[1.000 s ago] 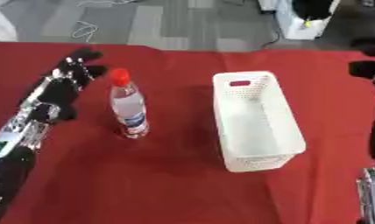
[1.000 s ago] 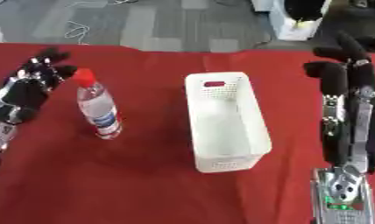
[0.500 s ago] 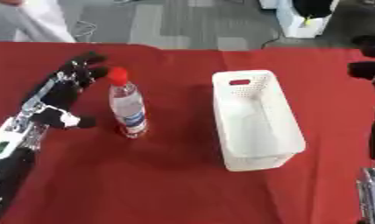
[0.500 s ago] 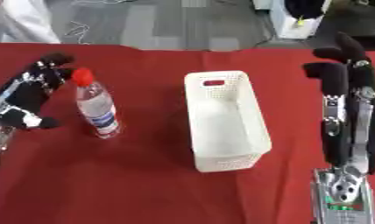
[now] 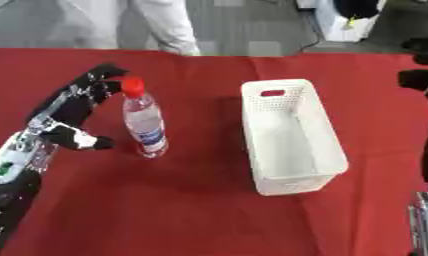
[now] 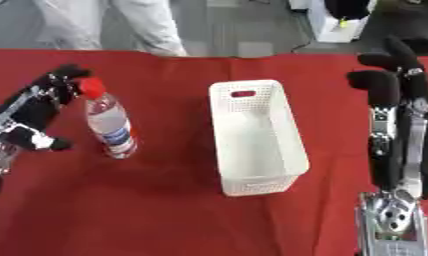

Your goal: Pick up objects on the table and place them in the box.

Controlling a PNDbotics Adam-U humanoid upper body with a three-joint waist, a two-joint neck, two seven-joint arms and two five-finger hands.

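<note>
Nothing placed yet: the white box (image 5: 292,135) sits empty on the red counter (image 5: 191,210), and the water bottle (image 5: 143,122) stands upright well to its left, not yet lifted. Left robot hand (image 5: 77,107) is spread right beside the bottle, fingers up near the red cap, thumb low, not closed around it. Right robot hand (image 6: 397,85) idles open at the right edge, so grasp, carry and drop all remain.

The bottle (image 5: 145,123) just beside the left hand's (image 5: 71,112) fingers is clear glossy plastic with a smooth red cap and a paper-like label. The box (image 5: 292,135) is matt white plastic with perforated walls. The tablecloth (image 5: 182,205) is matt red fabric. Both hands look matt black; the right hand (image 6: 399,90) has silvery metal parts below.
</note>
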